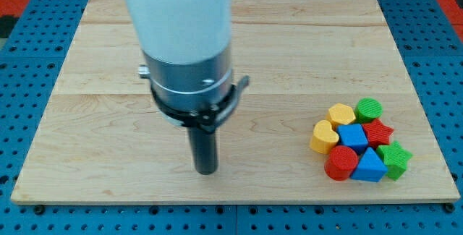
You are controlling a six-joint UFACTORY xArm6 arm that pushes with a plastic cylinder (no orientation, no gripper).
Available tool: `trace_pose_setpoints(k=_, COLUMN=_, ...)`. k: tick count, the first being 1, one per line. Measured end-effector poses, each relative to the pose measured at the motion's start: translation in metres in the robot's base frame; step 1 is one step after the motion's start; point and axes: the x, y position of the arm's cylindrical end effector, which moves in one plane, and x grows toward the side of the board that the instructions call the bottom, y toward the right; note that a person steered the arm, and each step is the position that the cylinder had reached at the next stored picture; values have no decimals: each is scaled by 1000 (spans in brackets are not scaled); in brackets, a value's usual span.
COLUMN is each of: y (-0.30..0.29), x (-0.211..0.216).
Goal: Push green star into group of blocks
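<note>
The green star (395, 157) lies at the right end of a tight cluster of blocks near the board's lower right, touching the blue triangle (370, 165) and the red star (377, 131). The cluster also holds a red cylinder (341, 163), a blue cube (353, 135), a yellow heart (323, 136), a yellow hexagon (341, 113) and a green cylinder (369, 108). My tip (207, 170) rests on the board well to the left of the cluster, far from every block.
The wooden board (239, 61) sits on a blue pegboard surface (14, 47). The arm's white and grey body (184, 40) hangs over the board's left-centre and hides part of it.
</note>
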Motion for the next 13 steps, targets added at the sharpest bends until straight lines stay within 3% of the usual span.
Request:
trace_pose_setpoints(k=3, y=162, x=40)
trace_pose_setpoints(k=6, y=262, x=40)
trace_pose_setpoints(k=10, y=242, x=22)
trace_pose_setpoints(k=13, y=245, x=-27)
